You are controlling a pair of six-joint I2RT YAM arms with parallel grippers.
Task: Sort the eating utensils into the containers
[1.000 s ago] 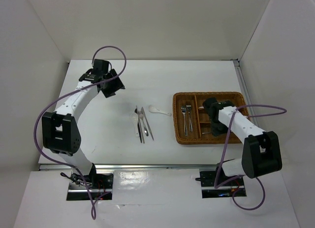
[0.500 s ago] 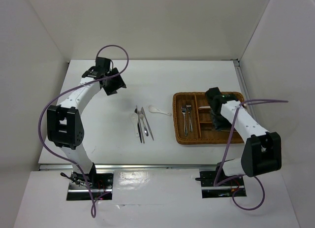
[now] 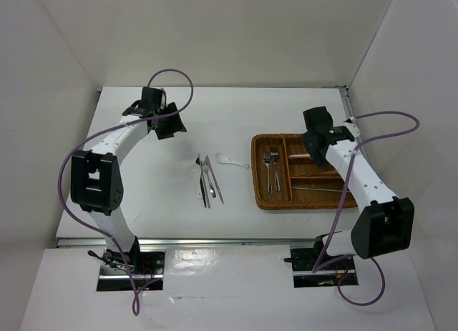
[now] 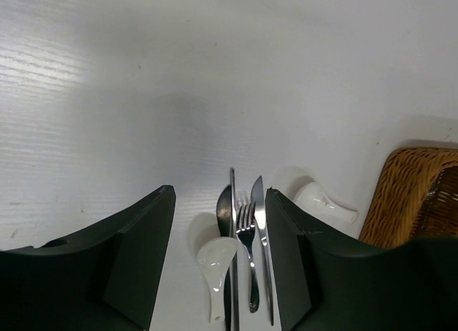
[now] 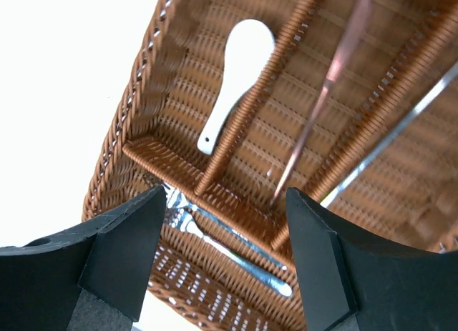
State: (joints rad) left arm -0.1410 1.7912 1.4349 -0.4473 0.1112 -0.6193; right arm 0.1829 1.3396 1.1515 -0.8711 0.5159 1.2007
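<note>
**Utensil count, table: six pieces.** A group of five lies near the centre of the white table (image 3: 157,195):
- one silver metal spoon (image 4: 224,206)
- one silver metal fork (image 4: 247,216)
- one silver table knife (image 4: 262,231)
- one slim silver rod (image 4: 232,184)
- one white ceramic soup spoon (image 4: 217,263)

These pieces lie side by side with their handles roughly parallel, touching or nearly so. A second white ceramic soup spoon (image 3: 227,159) lies alone between the group and the tray.

**Utensil count, tray: five pieces.** The rectangular brown woven wicker tray (image 3: 254,174) sits on the right half of the table.
- Long section: two silver forks (image 3: 270,166), side by side.
- Three shorter sections, one piece each: a third white ceramic soup spoon (image 5: 236,77), one slim copper-pink knife (image 5: 322,95) and one long silver stick (image 5: 401,127).

**Left gripper** (image 3: 170,124): it hovers over the table, close to the group. Its fingers are spread wide and hold nothing.

**Right gripper** (image 3: 315,139): it hangs above the far part of the tray. Its fingers are spread wide and hold nothing.

**Surface:** the tabletop is matt white with a faint linear grain.

**Room:** plain white walls (image 3: 229,31) enclose the table on the left, far and right sides. One purple cable (image 3: 172,72) loops along each arm.
</note>
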